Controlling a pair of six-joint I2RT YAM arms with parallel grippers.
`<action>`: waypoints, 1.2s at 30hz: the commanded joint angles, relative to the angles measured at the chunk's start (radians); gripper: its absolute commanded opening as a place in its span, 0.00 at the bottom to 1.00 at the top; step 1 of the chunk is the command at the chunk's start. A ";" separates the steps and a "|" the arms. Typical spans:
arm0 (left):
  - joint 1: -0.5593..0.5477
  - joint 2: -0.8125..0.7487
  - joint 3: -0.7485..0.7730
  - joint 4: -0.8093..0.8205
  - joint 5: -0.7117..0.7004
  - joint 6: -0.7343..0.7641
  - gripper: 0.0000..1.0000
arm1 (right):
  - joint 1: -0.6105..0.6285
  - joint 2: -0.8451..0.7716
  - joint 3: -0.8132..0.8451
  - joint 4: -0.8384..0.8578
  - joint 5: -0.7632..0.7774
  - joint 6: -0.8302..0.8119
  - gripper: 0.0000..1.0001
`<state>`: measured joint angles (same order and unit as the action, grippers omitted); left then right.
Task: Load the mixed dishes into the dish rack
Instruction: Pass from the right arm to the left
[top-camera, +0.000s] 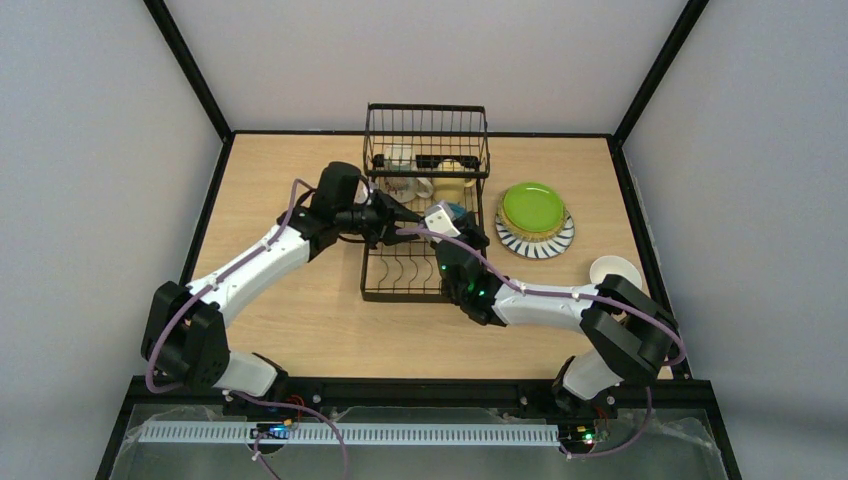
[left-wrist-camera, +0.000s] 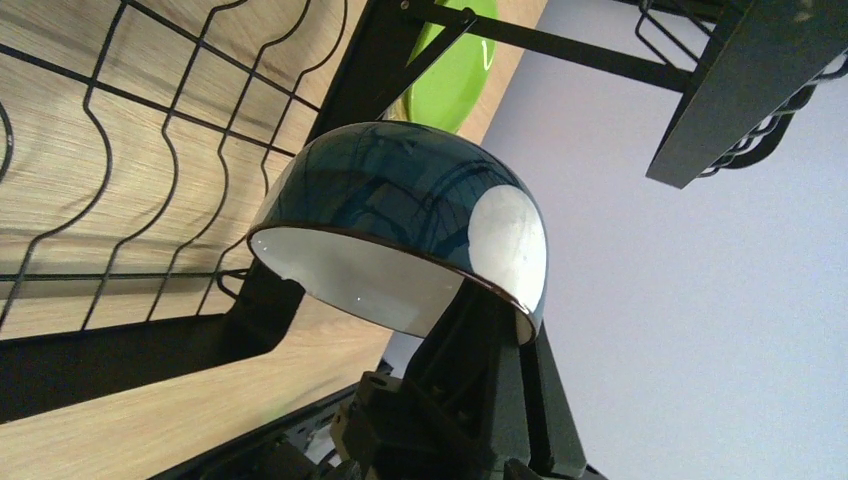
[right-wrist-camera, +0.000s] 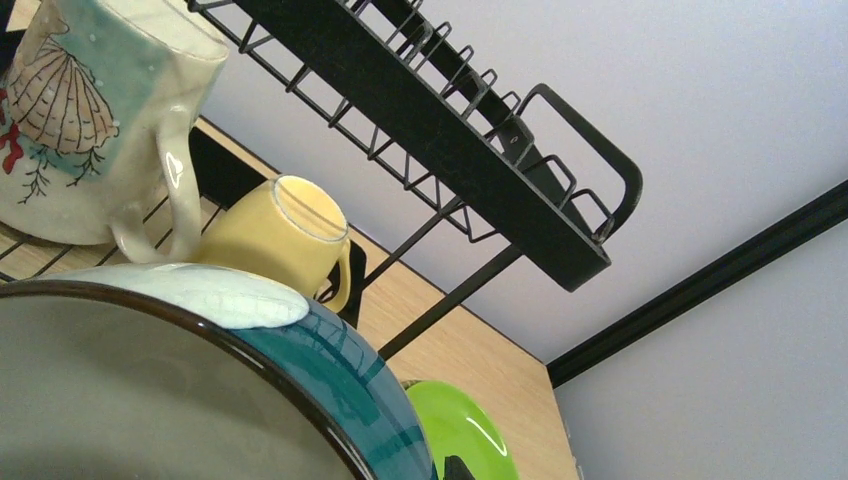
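My right gripper (top-camera: 452, 215) is shut on the rim of the dark teal bowl (top-camera: 458, 211), holding it tilted over the floor of the black wire dish rack (top-camera: 420, 297). In the left wrist view the bowl (left-wrist-camera: 400, 200) shows its white inside, with the right gripper (left-wrist-camera: 522, 305) pinching the rim from below. In the right wrist view the bowl (right-wrist-camera: 330, 350) fills the lower left. My left gripper (top-camera: 410, 226) hovers just left of the bowl, empty, with its tips apart. The white printed mug (right-wrist-camera: 70, 110) and the pale yellow mug (right-wrist-camera: 285, 235) sit under the raised basket.
The lime green plate (top-camera: 532, 207) lies on a tan plate and the striped-rim plate (top-camera: 540, 243), right of the rack. The white bowl (top-camera: 615, 270) stands near the table's right edge. The raised wire basket (top-camera: 427, 130) overhangs the rack's far end. Both arms crowd the rack's middle.
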<state>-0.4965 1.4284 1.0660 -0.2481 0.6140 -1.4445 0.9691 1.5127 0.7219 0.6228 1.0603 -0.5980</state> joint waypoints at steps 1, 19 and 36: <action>-0.021 0.021 0.015 0.032 -0.016 -0.115 0.80 | 0.014 -0.038 -0.009 0.129 -0.002 -0.009 0.00; -0.069 0.068 0.092 0.059 -0.149 -0.247 0.80 | 0.060 -0.120 -0.038 0.185 -0.026 -0.093 0.00; -0.127 0.026 0.112 0.046 -0.150 -0.224 0.74 | 0.062 -0.164 -0.065 0.158 -0.029 -0.071 0.00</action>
<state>-0.6189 1.4803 1.1809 -0.1940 0.4808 -1.6657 1.0233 1.4002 0.6559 0.7162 1.0363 -0.6884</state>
